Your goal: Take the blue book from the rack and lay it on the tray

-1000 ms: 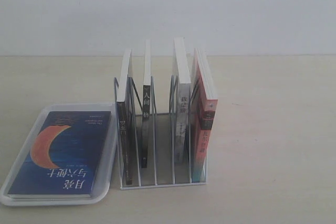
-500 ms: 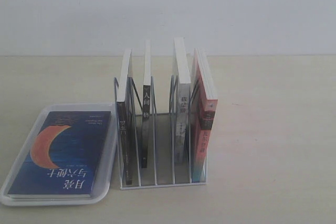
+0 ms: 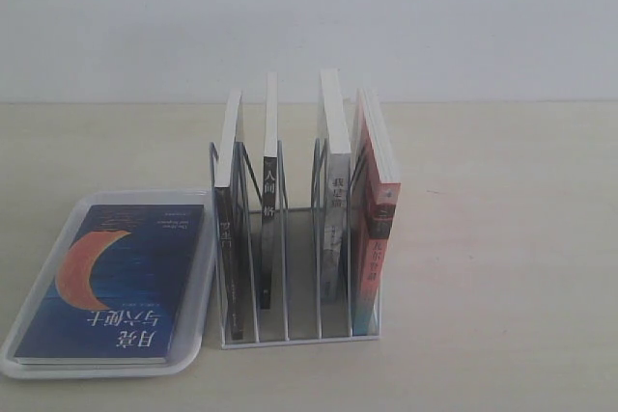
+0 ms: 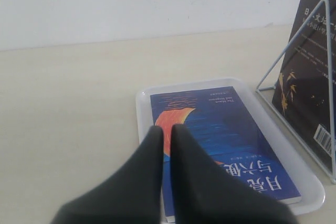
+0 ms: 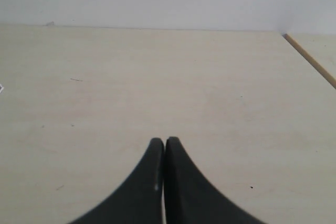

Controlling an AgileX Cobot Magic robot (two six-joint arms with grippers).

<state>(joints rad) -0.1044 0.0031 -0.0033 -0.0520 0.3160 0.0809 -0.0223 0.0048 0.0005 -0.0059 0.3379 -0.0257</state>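
Blue book [image 3: 114, 282] lies flat — orange crescent showing.

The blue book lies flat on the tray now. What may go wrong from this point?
The left gripper, shut, points toward the blue book; a low move forward might push it off the tray. The rack stands close beside the tray; a sideways swing might hit it.

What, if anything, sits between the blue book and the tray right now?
Nothing visible. The blue book already lies flat inside the tray, cover up, and nothing shows on top of it. The rack stands beside the tray, to its right in the exterior view, and does not touch the book.
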